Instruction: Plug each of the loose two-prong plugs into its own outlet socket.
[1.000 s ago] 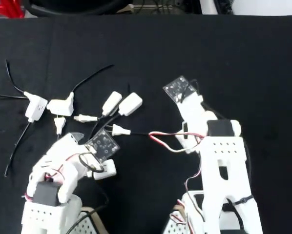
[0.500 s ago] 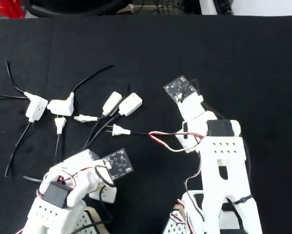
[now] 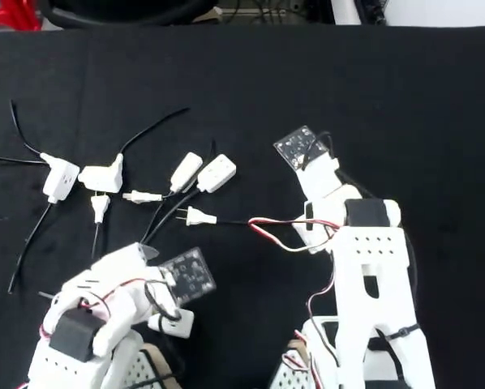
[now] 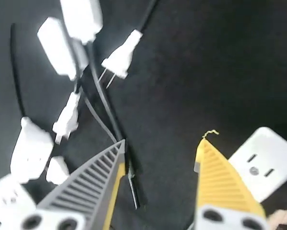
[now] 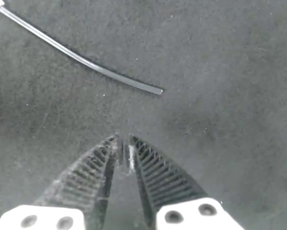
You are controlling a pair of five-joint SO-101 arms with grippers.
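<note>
Honestly, left tool [image 4: 162, 143] gapes wide (right tool [image 5: 123, 141] pinched narrow, empty) and could snag black cord [image 4: 107, 115], not the two-prong plug [image 4: 118, 60].

Outlet socket [image 3: 178, 324] partly hidden under left arm [image 3: 105, 296].

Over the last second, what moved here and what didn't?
The left gripper drew back from the plugs toward its base, and the white outlet beside it shifted back too. The gripper is open, empty. The right arm, plugs and other outlets stayed put.

Left tool [image 4: 162, 140] now farther back.
</note>
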